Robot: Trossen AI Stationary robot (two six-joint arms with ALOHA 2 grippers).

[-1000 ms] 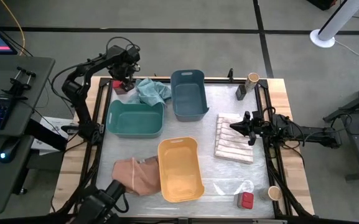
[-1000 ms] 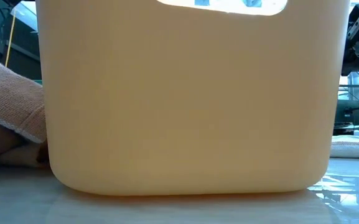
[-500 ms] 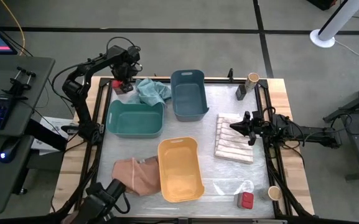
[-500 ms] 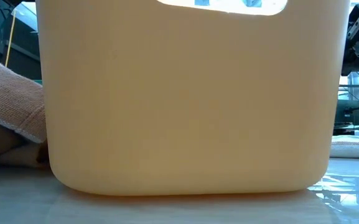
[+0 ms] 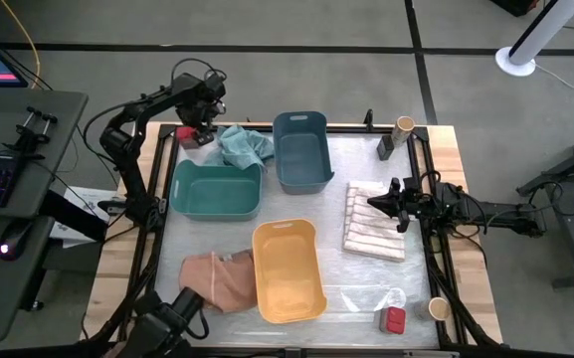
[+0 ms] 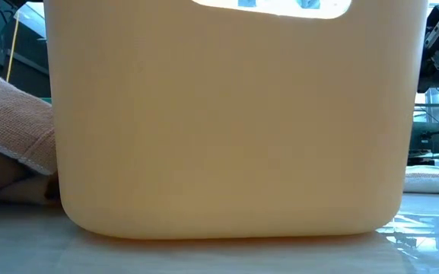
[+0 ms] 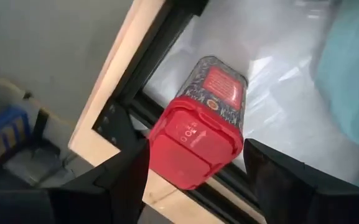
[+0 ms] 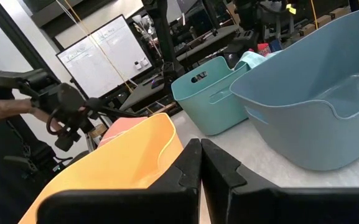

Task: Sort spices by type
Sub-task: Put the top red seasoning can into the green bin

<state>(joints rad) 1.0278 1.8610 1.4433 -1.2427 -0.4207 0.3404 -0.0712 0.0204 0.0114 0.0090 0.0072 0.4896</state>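
Left hand [image 7: 195, 168] open around red spice box [image 7: 199, 134], at about the same height as earlier, right hand [image 8: 199, 163] clenched.

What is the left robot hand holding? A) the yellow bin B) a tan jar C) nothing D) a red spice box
C: in the left wrist view the red spice box sits ungripped between the left gripper's two dark fingers, at the table's far left corner by the teal cloth.
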